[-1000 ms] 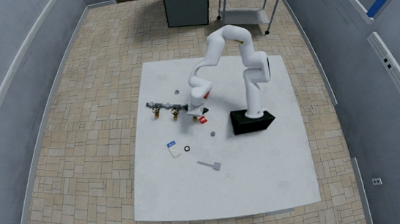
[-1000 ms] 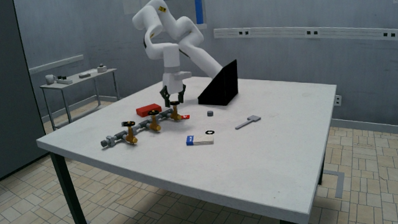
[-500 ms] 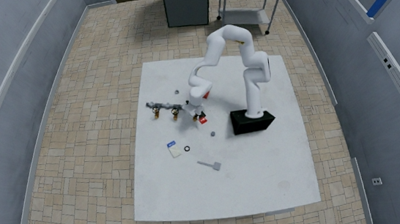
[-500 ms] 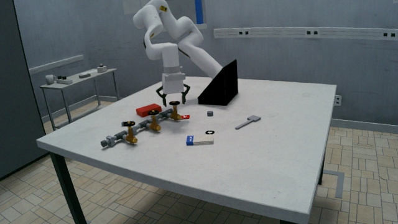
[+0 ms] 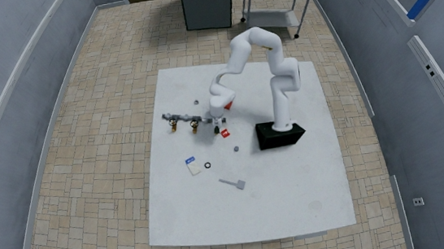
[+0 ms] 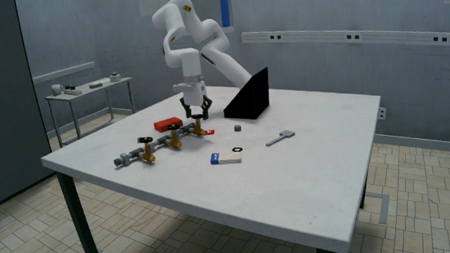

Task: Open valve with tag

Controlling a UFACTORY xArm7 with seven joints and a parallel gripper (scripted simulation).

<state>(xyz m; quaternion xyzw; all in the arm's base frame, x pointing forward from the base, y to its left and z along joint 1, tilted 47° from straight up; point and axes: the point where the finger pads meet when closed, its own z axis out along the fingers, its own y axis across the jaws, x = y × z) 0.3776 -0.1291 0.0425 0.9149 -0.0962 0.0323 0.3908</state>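
A grey pipe (image 6: 155, 145) lies on the white table and carries three brass valves with black handwheels. The left valve (image 6: 145, 147) and the middle valve (image 6: 174, 135) stand free. The right valve (image 6: 197, 124) has a small red tag (image 6: 209, 132) lying beside it; the tag also shows in the overhead view (image 5: 224, 132). My gripper (image 6: 196, 112) is open and points straight down, its fingers on either side of the right valve's handwheel (image 6: 197, 116). In the overhead view my gripper (image 5: 216, 124) hides that valve.
A red block (image 6: 168, 124) lies behind the pipe. A white-and-blue box (image 6: 226, 158), a black ring (image 6: 237, 149), a small grey cylinder (image 6: 238, 128) and a grey spatula-shaped tool (image 6: 280, 137) lie on the table. My black base (image 6: 250, 95) stands behind.
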